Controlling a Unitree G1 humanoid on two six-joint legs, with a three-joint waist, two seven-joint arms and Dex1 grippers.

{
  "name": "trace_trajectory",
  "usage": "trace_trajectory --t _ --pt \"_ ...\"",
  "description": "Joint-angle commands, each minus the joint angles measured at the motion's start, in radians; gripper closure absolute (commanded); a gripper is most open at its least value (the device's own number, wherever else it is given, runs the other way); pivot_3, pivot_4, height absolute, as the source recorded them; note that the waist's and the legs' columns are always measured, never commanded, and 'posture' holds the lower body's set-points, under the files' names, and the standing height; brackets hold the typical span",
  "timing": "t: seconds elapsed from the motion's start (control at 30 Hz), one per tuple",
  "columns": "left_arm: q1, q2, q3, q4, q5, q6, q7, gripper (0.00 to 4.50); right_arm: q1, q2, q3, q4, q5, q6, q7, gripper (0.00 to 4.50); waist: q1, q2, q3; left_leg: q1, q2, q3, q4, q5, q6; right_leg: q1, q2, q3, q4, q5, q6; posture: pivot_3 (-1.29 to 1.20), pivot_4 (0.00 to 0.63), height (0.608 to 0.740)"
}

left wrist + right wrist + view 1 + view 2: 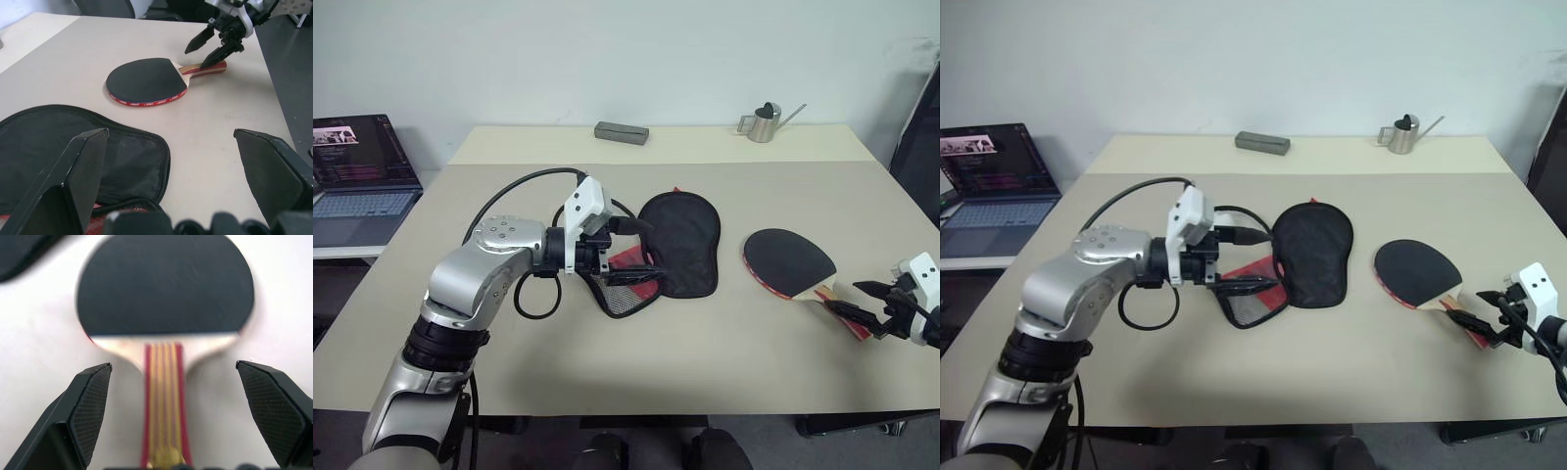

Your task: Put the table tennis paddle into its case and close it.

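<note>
Beige table (636,362), paddle (788,261) flat — case (680,240) unzipped

One table tennis paddle (789,262) lies on the beige table (607,372), and one black fabric case (680,240) lies beside it. At the far edge sit one small metal watering can (767,121) and one grey rectangular block (622,132). One open laptop (357,176) stands on a separate surface off to the side. Two grippers are in sight: the left gripper (625,250) and the right gripper (862,302).
</note>
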Motion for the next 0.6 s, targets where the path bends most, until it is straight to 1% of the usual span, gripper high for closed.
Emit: trace_trajectory --t 0.03,0.27,0.53,0.6 --pt "-0.019 -0.003 0.005 -0.008 0.007 -0.02 -0.01 0.0 0.01 -0.012 0.013 0.009 -0.016 -0.048 0.019 0.04 0.0 0.0 0.0 0.0 0.0 0.0 0.0 0.0 0.0 0.001 0.0 0.0 0.0 0.0 0.0 0.0 0.15 0.74" --pt "-0.008 -0.002 0.008 0.006 0.024 -0.039 -0.022 0.0 -0.028 0.049 0.07 0.069 -0.054 -0.096 -0.022 0.04 -0.001 -0.001 0.0 0.001 0.0 -0.001 0.0 0.0 0.0 0.002 0.0 -0.001 -0.001 0.0 0.0 0.0 0.15 0.74" --pt "0.004 0.001 0.016 0.002 0.027 -0.042 -0.026 0.0 -0.068 0.067 0.099 0.147 -0.082 -0.128 -0.034 0.04 -0.001 -0.004 0.002 0.004 0.0 0.0 0.0 0.0 0.0 0.004 0.0 0.001 -0.002 0.001 0.002 0.0 0.15 0.74" --pt "0.01 0.004 0.018 0.001 0.029 -0.044 -0.026 0.0 -0.074 0.068 0.108 0.157 -0.094 -0.134 -0.046 0.39 -0.001 -0.004 0.001 0.004 0.0 0.0 0.0 0.0 0.0 0.004 0.0 0.001 -0.002 0.002 0.002 0.0 0.15 0.74"
